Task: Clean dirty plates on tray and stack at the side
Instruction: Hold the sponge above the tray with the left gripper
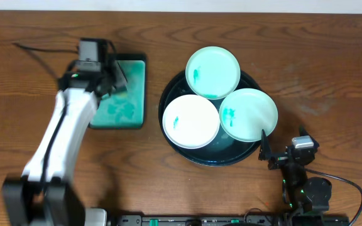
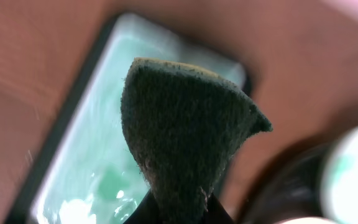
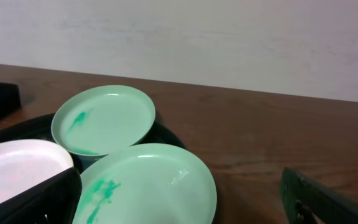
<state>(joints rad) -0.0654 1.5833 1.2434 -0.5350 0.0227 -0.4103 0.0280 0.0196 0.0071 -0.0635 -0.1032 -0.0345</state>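
On the left side of the table (image 1: 30,75), the left arm (image 1: 65,132) is reaching away from me, and the left gripper (image 1: 115,78) is hanging over the far end of the teal tray (image 1: 121,107). In the left wrist view it is pinching a dark green sponge (image 2: 185,137) at its narrow end, so the pad is fanning out above the wet teal surface (the background is blurred, so I cannot say whether the sponge is touching it).

Moving right, the black tray (image 1: 166,94) is sitting at the middle of the table, only a small gap from the teal one. All three plates are lying in it, edges touching or overlapping. The left plate (image 1: 190,121) is looking almost white with a small teal smear. The top plate (image 1: 213,72) is resting on the far rim and showing a teal streak. The right plate (image 1: 248,113) is also carrying a teal mark left of its centre.

At the far right, the right gripper (image 1: 268,154) is waiting just beside the tray's near right rim, spread wide and grasping nothing. In its wrist view its fingers (image 3: 328,199) are framing the right plate.
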